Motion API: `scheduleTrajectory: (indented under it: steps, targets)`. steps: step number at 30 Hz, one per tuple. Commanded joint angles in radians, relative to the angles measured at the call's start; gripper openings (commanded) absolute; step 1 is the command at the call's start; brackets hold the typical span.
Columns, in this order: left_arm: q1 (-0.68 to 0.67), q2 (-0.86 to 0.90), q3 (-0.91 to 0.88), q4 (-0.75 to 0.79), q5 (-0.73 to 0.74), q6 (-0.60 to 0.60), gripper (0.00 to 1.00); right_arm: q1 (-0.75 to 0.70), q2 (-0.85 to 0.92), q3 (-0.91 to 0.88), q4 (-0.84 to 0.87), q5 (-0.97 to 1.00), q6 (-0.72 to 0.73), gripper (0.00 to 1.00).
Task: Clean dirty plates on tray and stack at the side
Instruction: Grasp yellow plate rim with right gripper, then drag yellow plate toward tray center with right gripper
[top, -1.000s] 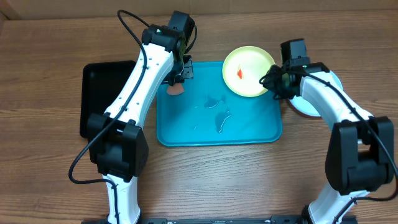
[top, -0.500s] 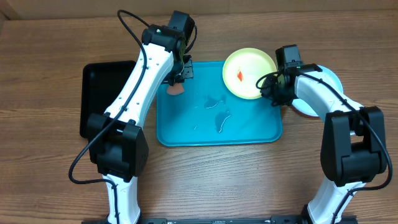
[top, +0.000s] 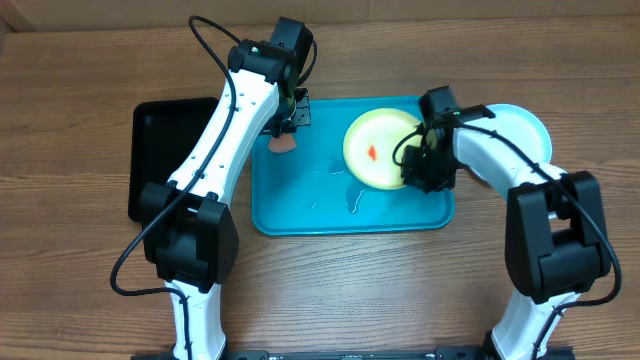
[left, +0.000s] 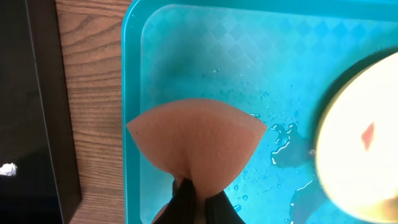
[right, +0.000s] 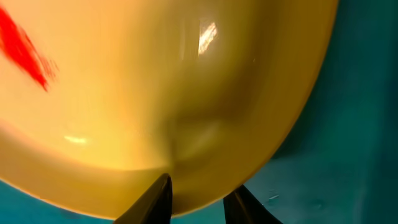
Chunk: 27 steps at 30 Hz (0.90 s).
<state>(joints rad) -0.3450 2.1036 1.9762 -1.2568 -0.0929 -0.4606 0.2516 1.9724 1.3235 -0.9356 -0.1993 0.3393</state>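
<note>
So, my right claw (right: 200, 188): pinching the edge of the yellow-green plate (right: 155, 93), whose rim runs down between my two fingers (right: 152, 200). From overhead this claw sits at the plate's near right edge.
Yellow-green plate: face up over the far right part of the turquoise tray (top: 300, 215). I cannot tell whether it rests on the tray floor or hangs just above it.
Red smear (top: 372, 152): a small streak near the middle of the plate's face. In my right wrist view it is at the upper left.
My left claw (left: 194, 196): pressed together on a pinkish-orange sponge (left: 196, 146), which fans out wide beyond my fingertips. It is held over the tray's far left corner, just inside the rim.
Water (left: 283, 146): beads and thin puddles on the tray floor, between the sponge and the plate.
Light blue plate (top: 522, 122): on the wooden table (top: 80, 90) just beside the tray's right rim, partly hidden under my right arm.
Black tray (top: 160, 125): on the table left of the turquoise one, close beside it.
</note>
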Motion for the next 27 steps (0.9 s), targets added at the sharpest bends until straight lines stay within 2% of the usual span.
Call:
scheduleTrajectory:
  steps: [1, 6, 8, 10, 16, 21, 27]
  targets:
    - [0.004, 0.002, -0.005, 0.005, 0.005, 0.019, 0.04, 0.060, 0.003, 0.019, -0.016, -0.095, -0.035, 0.29]
    - [0.004, 0.002, -0.005, 0.005, 0.005, 0.019, 0.04, 0.150, 0.003, 0.019, -0.025, -0.182, -0.069, 0.30]
    - [0.004, 0.002, -0.005, 0.005, 0.005, 0.020, 0.04, 0.182, 0.003, 0.019, -0.025, -0.195, -0.084, 0.35]
    - [0.004, 0.002, -0.005, 0.005, 0.005, 0.019, 0.04, 0.196, 0.003, 0.019, -0.023, -0.176, -0.082, 0.42]
    - [0.004, 0.002, -0.005, 0.006, 0.005, 0.019, 0.04, 0.177, 0.003, 0.021, 0.014, -0.041, -0.088, 0.52]
    - [0.004, 0.002, -0.005, 0.005, 0.005, 0.019, 0.04, 0.147, 0.003, 0.021, 0.081, 0.104, -0.195, 0.62]
    - [0.004, 0.002, -0.005, 0.005, 0.005, 0.019, 0.04, 0.140, 0.003, 0.021, 0.195, 0.120, -0.299, 0.64]
